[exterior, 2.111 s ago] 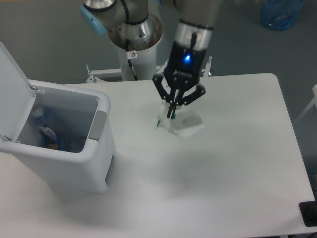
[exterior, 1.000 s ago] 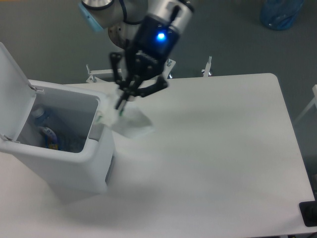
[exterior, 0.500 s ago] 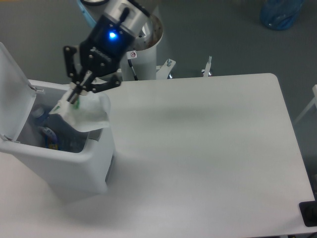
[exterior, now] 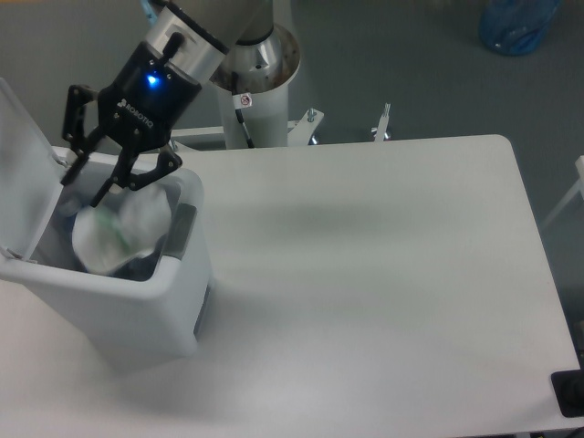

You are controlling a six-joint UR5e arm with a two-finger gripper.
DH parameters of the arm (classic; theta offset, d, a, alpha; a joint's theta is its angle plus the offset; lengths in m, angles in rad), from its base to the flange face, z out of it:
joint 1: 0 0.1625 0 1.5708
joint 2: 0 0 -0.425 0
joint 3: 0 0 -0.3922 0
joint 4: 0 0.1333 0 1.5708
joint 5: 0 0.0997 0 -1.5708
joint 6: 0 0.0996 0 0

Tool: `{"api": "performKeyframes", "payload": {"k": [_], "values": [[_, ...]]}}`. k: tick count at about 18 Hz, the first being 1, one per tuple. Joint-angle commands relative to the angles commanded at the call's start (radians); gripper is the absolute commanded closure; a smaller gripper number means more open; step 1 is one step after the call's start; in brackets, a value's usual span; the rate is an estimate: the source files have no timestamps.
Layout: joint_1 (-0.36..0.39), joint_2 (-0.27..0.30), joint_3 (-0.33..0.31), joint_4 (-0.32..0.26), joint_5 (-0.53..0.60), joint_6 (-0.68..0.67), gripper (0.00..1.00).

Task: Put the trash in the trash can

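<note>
Trash here shows as 1 crumpled white translucent wrapper (exterior: 119, 233), lying inside the open mouth of the trash can (exterior: 137, 301), pale and blurred, with a small green streak on it. It fills most of the opening, and dark and bluish shapes show beneath it at the bottom edge; I cannot tell what those are. The trash can stands at the left end of the white surface (exterior: 383, 274), its flat lid (exterior: 20, 173) hinged up and back on the left side, and a grey tab (exterior: 180, 230) sits on its right rim.

Above the opening hangs the gripper (exterior: 108, 172), black, with a blue light glowing on its body. Its 2 fingers (exterior: 141, 173) are spread apart, pointing down and to the left toward the bin, and nothing is held between them. The tips sit just above the wrapper; whether they touch it is unclear from this view.

Behind the surface stands the arm's white pedestal base (exterior: 260, 82). At the top right corner, on the grey floor, lies a blue bag-like object (exterior: 518, 23).
</note>
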Motion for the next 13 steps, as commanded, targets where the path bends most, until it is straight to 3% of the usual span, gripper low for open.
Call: {"api": "performKeyframes", "payload": {"k": [7,13], "values": [[0.005,-0.012,0.002,0.008,0.021,0.055,0.00],[0.040,-0.017,0.002,0.006,0.359,0.210,0.00]]}}
